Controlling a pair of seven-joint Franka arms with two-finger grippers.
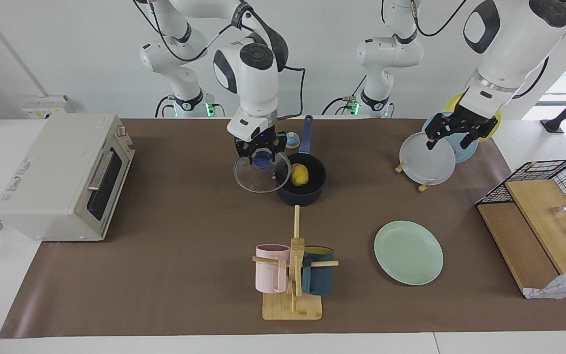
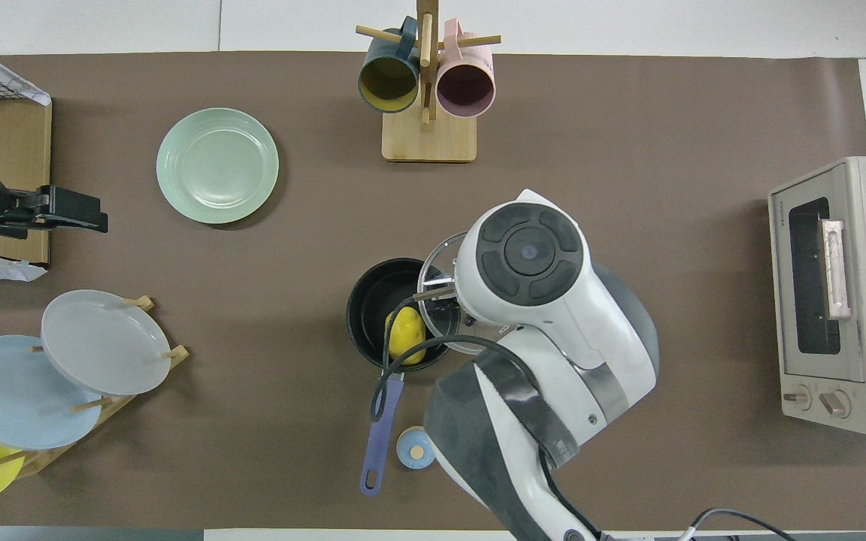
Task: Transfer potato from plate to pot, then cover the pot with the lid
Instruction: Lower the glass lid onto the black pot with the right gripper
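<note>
Holding lid [image 1: 262, 176] by its knob, right tool [image 1: 260, 158] clenched, centre frame, overlapping pot [image 1: 302, 184] rim | potato [image 1: 299, 174] in pot | plate [image 1: 408, 252] bare | left tool [image 1: 452, 132] released, waiting upper right | advice: centre lid, lower level.

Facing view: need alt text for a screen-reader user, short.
The right gripper holds the glass lid by its blue knob, raised beside the pot, which already contains the potato. The mint-green plate lies bare, farther from the robots, and the left gripper waits open, high up beside the upright plates in the rack.
</note>
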